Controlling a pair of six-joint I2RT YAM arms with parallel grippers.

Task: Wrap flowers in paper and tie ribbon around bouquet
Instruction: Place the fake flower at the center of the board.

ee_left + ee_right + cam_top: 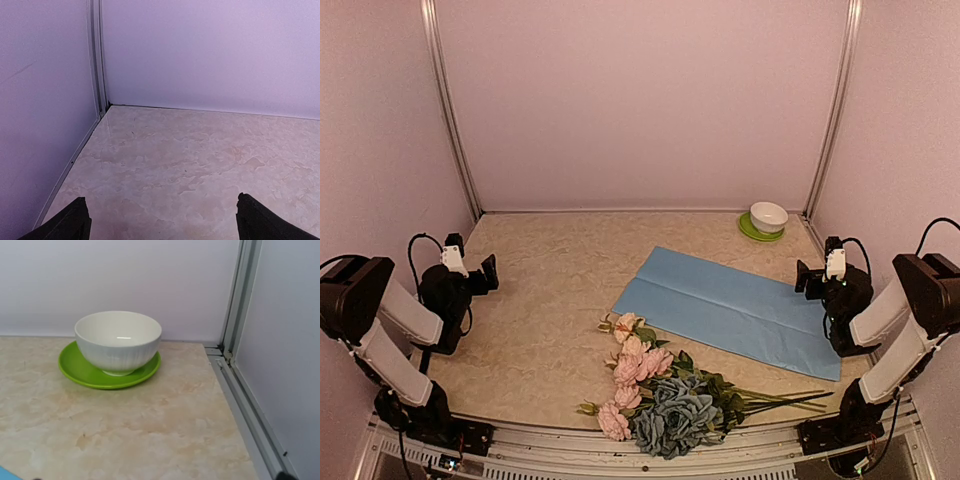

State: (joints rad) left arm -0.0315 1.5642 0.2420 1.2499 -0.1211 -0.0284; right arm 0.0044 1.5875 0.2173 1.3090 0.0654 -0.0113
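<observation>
light blue paper [730, 310] flat on bench [530, 320], flowers [660, 395] not yet on it
flowers lie at the near edge just beside the paper, stems pointing right; ribbon not seen. left gripper [472, 263] and right gripper [818, 270] both wide apart, empty, parked at the sides. likely first step: pinch the stems together low, lift the bunch whole, lay it diagonally across the sheet.

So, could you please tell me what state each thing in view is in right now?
flowers: loose, lying unwrapped.
paper: spread flat, creased.
bowl: upright on the plate.
plate: flat, under the bowl.
left gripper: open, empty.
right gripper: open, empty.
</observation>
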